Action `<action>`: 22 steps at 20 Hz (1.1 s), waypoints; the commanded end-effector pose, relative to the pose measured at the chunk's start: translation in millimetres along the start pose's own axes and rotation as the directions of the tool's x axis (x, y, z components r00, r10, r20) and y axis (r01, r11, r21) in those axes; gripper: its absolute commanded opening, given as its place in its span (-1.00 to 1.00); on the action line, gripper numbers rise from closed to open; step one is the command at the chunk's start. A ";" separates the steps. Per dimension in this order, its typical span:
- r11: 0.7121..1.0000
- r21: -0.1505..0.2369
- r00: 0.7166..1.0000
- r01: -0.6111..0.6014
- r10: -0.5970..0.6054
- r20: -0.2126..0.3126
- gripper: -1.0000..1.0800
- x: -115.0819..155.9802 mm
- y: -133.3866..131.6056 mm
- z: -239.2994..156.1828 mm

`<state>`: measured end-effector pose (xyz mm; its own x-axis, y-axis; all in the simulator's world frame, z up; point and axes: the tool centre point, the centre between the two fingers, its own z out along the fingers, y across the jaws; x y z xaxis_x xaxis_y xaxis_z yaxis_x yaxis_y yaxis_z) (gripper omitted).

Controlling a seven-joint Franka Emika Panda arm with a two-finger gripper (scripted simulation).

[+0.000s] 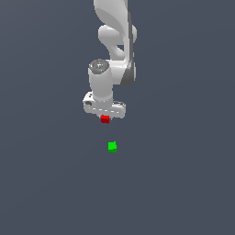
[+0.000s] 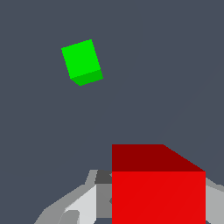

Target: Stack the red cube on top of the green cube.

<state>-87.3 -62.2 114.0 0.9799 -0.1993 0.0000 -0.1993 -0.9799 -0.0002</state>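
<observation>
The red cube (image 1: 105,119) sits right under the white gripper (image 1: 105,117), between its fingers. In the wrist view the red cube (image 2: 158,188) fills the near part of the picture. A grey finger (image 2: 81,203) shows on one side of it, and the edge of the other finger (image 2: 215,197) shows on the other side. The gripper (image 2: 148,212) looks shut on the red cube. The green cube (image 1: 112,146) lies on the dark floor, apart from the gripper and lower in the exterior view, slightly toward that view's right. It also shows in the wrist view (image 2: 82,61), with nothing covering it.
The flat dark grey-blue floor (image 1: 183,183) surrounds both cubes. The white arm (image 1: 114,41) rises from the gripper to the top edge of the exterior view.
</observation>
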 end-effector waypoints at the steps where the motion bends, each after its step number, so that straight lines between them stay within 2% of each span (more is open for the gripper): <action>1: 1.000 0.000 1.000 0.000 0.000 0.000 -1.00 7.3 -4.2 3.6; 15: 1.000 0.001 1.000 0.000 0.000 0.000 -1.00 77.4 -42.0 38.2; 22: 1.000 0.000 1.000 0.000 0.000 0.000 -1.00 101.8 -54.3 49.2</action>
<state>17.8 -30.5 66.4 0.9801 -0.1987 -0.0010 -0.1987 -0.9801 -0.0005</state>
